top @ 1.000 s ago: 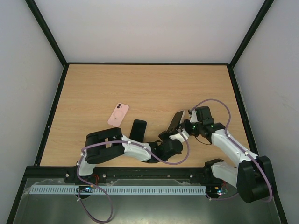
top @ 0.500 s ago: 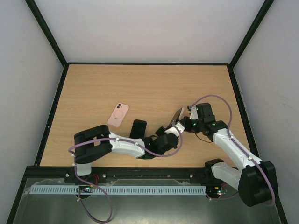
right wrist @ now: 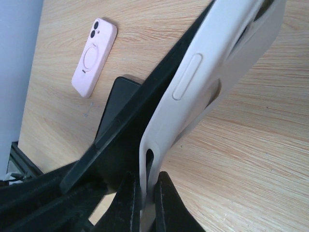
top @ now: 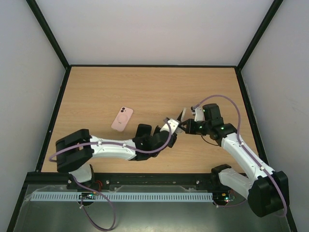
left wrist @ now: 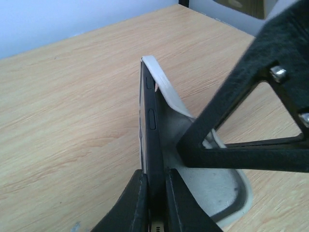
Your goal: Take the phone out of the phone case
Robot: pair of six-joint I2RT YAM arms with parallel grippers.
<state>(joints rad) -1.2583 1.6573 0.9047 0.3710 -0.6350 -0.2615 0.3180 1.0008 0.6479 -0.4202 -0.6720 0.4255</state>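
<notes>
My left gripper [left wrist: 154, 173] is shut on the bottom edge of a black phone [left wrist: 150, 111], which stands on edge. A pale grey phone case [left wrist: 203, 179] is peeled away from the phone on its right side; only the top end stays close. My right gripper [right wrist: 146, 176] is shut on the case wall [right wrist: 212, 63], with the black phone [right wrist: 159, 92] beside it. In the top view the left gripper [top: 170, 129] and the right gripper [top: 186, 126] meet at mid-table with the case [top: 182, 116] between them.
A pink phone case [top: 122, 119] lies flat left of centre; it also shows in the right wrist view [right wrist: 94, 57]. A second black phone [top: 142, 132] lies by the left arm and shows in the right wrist view [right wrist: 116, 96]. Black frame rails edge the table.
Both grippers have moved up with the phone and case. The left arm has drawn back to the left. The case has opened away from the phone.
</notes>
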